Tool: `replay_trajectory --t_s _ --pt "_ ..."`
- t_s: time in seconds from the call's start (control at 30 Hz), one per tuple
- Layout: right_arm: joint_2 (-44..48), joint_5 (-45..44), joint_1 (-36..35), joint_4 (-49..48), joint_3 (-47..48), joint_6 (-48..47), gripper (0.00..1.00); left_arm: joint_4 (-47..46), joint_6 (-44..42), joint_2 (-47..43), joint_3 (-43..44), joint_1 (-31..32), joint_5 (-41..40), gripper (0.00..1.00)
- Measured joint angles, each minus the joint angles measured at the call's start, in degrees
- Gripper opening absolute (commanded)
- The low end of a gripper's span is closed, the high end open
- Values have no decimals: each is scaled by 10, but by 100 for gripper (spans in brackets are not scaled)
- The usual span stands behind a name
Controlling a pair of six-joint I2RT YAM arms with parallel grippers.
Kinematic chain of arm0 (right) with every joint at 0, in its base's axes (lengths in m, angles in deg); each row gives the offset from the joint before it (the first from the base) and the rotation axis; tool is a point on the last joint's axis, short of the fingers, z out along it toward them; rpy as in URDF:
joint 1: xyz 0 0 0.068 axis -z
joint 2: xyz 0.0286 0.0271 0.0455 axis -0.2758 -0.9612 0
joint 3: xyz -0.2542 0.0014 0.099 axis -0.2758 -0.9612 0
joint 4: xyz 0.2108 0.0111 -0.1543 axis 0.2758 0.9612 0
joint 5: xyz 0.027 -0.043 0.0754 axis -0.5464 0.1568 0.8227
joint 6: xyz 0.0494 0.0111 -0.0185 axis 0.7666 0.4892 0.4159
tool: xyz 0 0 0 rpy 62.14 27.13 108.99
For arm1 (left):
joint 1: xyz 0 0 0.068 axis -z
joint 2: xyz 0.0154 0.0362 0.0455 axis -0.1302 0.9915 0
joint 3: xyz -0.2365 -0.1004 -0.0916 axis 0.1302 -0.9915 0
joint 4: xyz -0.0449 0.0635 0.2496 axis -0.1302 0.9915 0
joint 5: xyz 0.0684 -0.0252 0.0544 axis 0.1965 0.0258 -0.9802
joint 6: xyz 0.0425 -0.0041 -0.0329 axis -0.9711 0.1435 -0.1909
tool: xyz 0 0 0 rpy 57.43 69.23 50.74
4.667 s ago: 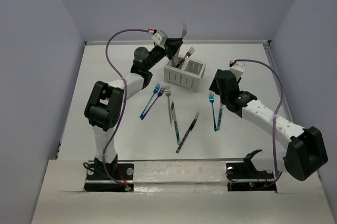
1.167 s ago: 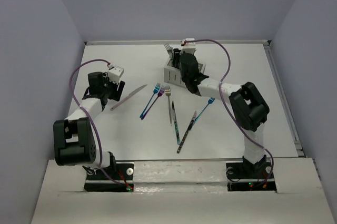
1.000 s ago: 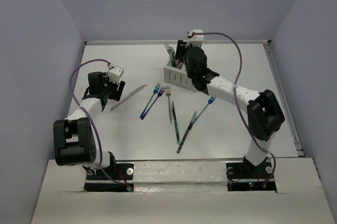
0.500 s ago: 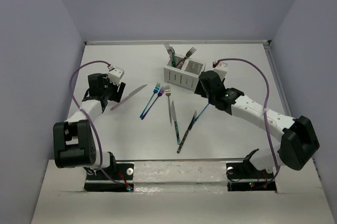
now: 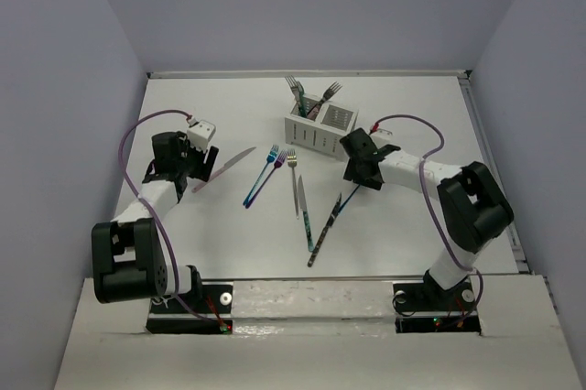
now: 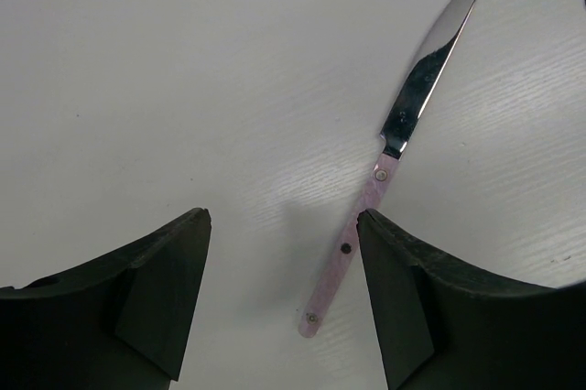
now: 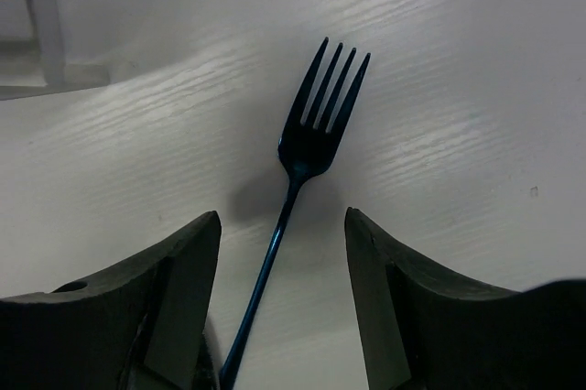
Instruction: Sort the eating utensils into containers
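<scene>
The white caddy (image 5: 320, 130) stands at the back middle of the table with forks (image 5: 295, 88) upright in its left compartment. A pink-handled knife (image 6: 430, 60) lies flat on the table. My left gripper (image 6: 282, 221) is open just above the knife's handle (image 6: 352, 243), which lies between the fingers, close to the right one. My right gripper (image 7: 282, 216) is open and straddles the stem of a dark blue fork (image 7: 316, 124) lying on the table. In the top view the right gripper (image 5: 359, 175) sits just in front of the caddy. Neither gripper holds anything.
Between the arms lie a blue and a purple fork (image 5: 261, 175), a silver fork (image 5: 293, 170) and two knives (image 5: 305, 216) (image 5: 326, 228). A corner of the caddy (image 7: 37, 24) shows at the right wrist view's upper left. Grey walls close in the table on three sides.
My right arm has swung from over the caddy down to the blue fork on the table. My left gripper has stayed over the pink-handled knife, shifting only slightly.
</scene>
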Motion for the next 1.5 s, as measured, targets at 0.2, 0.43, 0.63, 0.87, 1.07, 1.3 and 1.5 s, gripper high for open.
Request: replay_trajectory --t_s 0.2,0.43,0.63,0.87,1.07,1.3,1.5 --pt "-57 9 3 1 29 -1 52 -4 0 -2 -1 0 0 79" --pt "-52 10 13 0 20 4 18 -8 -2 -4 -4 0 0 79" --pt "-30 23 41 -4 -4 9 1 -9 -3 -14 -9 0 -1 79" --pt "-12 29 82 -4 -19 -25 0 -11 -4 -17 -9 0 -2 79" --pt "77 7 89 1 -28 -87 0 -12 -4 -17 -9 0 -4 80" --pt "225 -68 81 -78 23 -198 0 -12 -4 -18 -9 0 -6 79" --pt "194 -119 15 -334 133 -355 0 -13 -4 -18 -9 0 -6 79"
